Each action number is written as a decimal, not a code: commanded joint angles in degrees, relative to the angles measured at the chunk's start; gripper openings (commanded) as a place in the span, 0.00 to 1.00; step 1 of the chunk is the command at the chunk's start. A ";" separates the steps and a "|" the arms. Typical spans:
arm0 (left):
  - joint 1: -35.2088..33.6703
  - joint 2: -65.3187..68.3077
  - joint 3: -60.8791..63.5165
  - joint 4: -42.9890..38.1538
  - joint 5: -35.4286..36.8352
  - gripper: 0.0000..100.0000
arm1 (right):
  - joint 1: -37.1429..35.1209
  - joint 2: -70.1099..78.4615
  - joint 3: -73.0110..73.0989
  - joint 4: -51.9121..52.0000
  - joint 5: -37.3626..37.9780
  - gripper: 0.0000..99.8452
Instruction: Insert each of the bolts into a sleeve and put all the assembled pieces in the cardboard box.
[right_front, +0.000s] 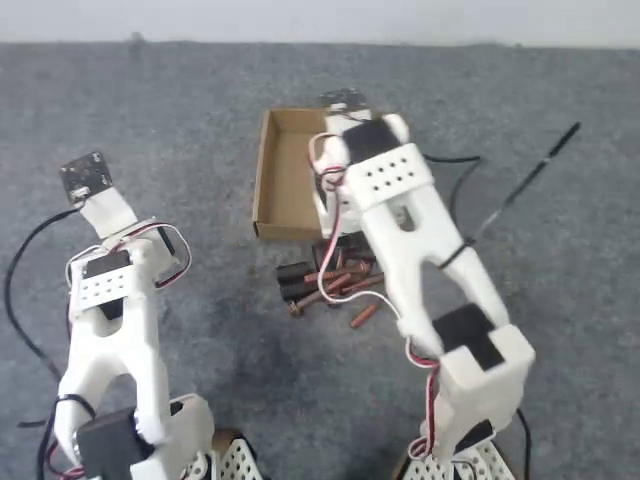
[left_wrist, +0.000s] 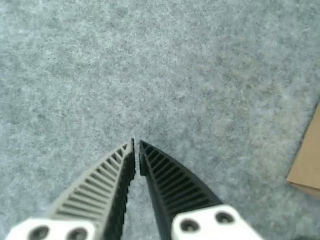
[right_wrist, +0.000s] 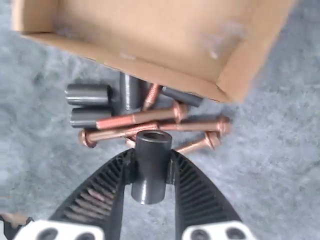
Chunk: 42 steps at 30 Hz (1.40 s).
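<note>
dark metal sleeve (right_wrist: 150, 172), short hollow cyl, pinched in right gripper (right_wrist: 150, 153)

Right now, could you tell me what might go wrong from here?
1. The sleeve is pinched on its round sides by the right gripper; it may twist or slip when a bolt pushes in.
2. The bolts lie crossed in a pile with loose sleeves beside the cardboard box; pulling one could drag others.
3. The left gripper, shut over bare carpet, might crowd the right arm when reaching that pile.
</note>
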 joint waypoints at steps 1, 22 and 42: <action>0.44 0.09 -2.24 -1.41 0.18 0.02 | 2.77 -9.10 6.07 -4.53 0.70 0.01; 2.20 0.09 -1.63 -1.41 0.09 0.02 | 30.20 -36.97 60.48 -32.75 10.99 0.01; 11.08 -1.23 -3.12 0.18 -7.12 0.02 | 49.63 -46.73 83.78 -55.08 23.30 0.01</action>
